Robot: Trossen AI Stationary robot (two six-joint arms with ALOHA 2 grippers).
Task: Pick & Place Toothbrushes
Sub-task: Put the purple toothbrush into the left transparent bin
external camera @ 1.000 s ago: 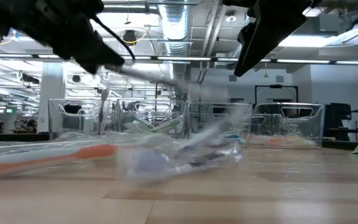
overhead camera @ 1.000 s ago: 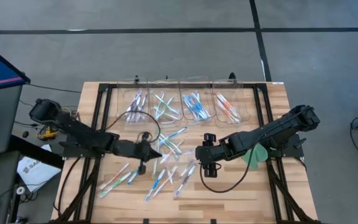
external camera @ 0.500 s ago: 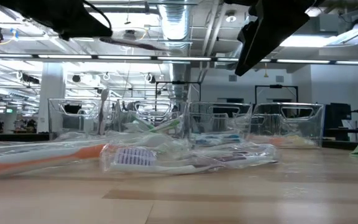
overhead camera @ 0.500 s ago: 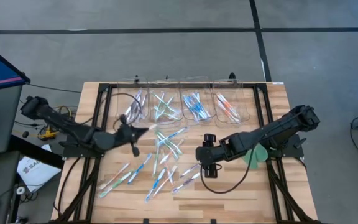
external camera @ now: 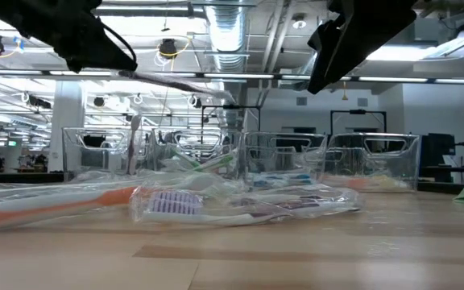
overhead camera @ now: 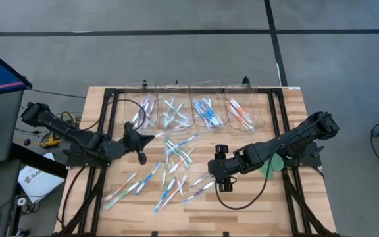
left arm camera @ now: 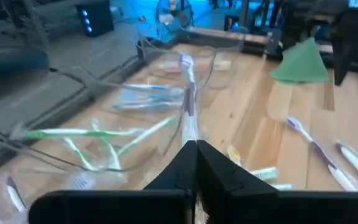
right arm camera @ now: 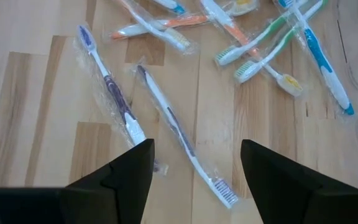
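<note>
Several wrapped toothbrushes (overhead camera: 176,168) lie scattered flat on the wooden table between the arms; in the low view they form a heap (external camera: 240,201). My left gripper (overhead camera: 141,139) is raised over the table's left half, near the leftmost clear bin (overhead camera: 143,110), shut on one pale wrapped toothbrush (overhead camera: 152,137). My right gripper (overhead camera: 212,174) hovers open above two purple-accented toothbrushes (right arm camera: 110,93) (right arm camera: 179,134), touching nothing. My left gripper pinches one wrapped toothbrush between its two fingers at one end of the handle (left arm camera: 192,134). The brush sticks straight out ahead along the fingers, head end (left arm camera: 184,60) forward. It is lifted clear of the table, roughly level (external camera: 171,80).
Four clear bins (overhead camera: 207,112) stand in a row at the far edge, each holding toothbrushes of one colour. A green cone-shaped piece stands under the right arm. Black frame rails (overhead camera: 104,131) run along both table sides. Bare wood shows near the front edge.
My left gripper, shut on the toothbrush, rose from the pile and drew back toward the table's left and far side, carrying the brush clear of the table toward the leftmost bin. My right gripper shifted slightly toward the near edge.
</note>
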